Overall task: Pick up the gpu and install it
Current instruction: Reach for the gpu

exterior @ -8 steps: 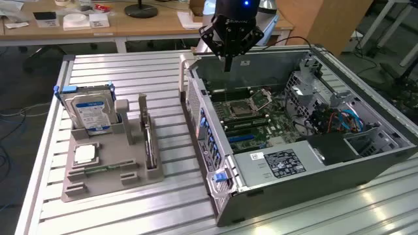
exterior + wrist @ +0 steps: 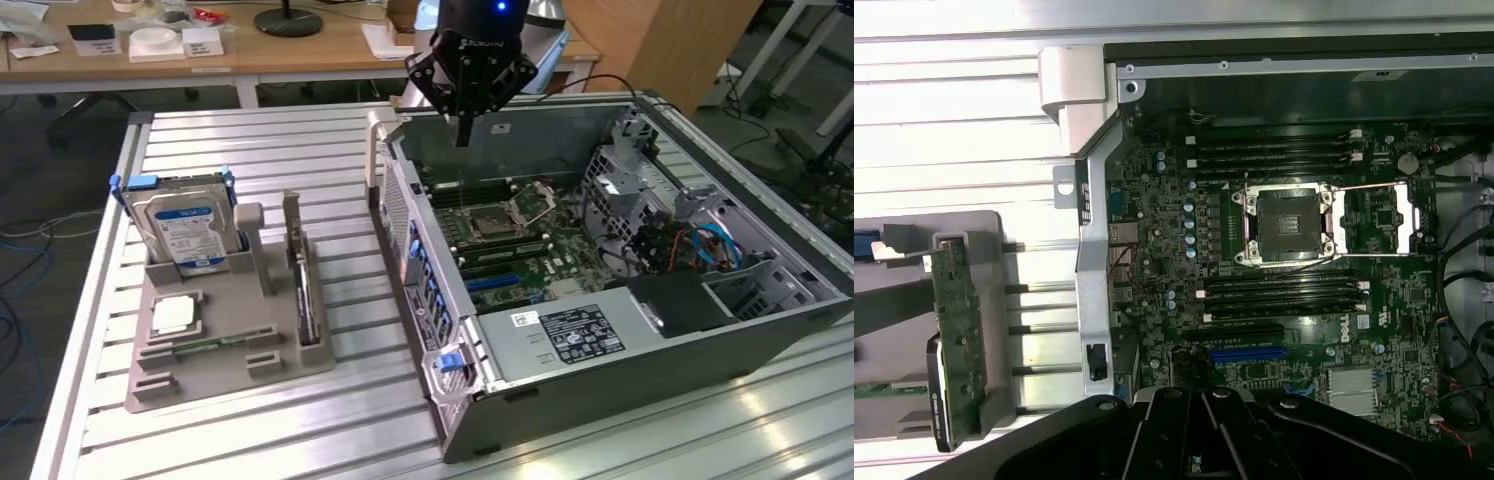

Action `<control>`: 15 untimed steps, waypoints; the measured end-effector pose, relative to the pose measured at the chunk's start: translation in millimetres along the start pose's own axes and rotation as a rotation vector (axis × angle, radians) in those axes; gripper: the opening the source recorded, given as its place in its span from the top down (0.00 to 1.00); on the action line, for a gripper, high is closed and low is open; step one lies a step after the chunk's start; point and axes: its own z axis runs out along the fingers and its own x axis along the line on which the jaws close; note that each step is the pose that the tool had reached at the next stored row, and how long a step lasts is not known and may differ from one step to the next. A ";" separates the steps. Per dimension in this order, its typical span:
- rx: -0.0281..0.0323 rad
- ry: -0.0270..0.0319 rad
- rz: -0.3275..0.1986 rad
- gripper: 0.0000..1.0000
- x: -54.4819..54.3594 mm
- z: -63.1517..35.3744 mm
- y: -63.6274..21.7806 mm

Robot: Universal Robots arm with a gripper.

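Status: nothing done yet, as we read it. The gpu point(image 2: 306, 290) sits on edge in the grey holder point(image 2: 227, 345), outside the computer case point(image 2: 694, 345) and well apart from its open side. Pick and install are both outstanding.

The gripper point(image 2: 463, 138) hangs over the case's interior, above the motherboard point(image 2: 521, 250). Its fingers are pinched together with nothing between them. It's closer to the case than to the holder.

The exterior view gives us the layout. The hard drive point(image 2: 184, 225) and CPU chip point(image 2: 174, 315) share the holder with the gpu, further from the case than the card. It also gives us the arm's height over the case.

The wrist view gives us the board top-down: open CPU socket point(image 2: 1286, 225), blue slot point(image 2: 1249, 353), and no card seated in the case. It also shows the gpu's green component face point(image 2: 959, 330) beside the case.
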 end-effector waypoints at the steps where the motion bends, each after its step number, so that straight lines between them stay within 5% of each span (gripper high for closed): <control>1: 0.0000 0.0000 0.000 0.90 0.3 0.0 0.0; 15: 0.0000 0.0000 0.000 0.90 1.1 0.0 -0.1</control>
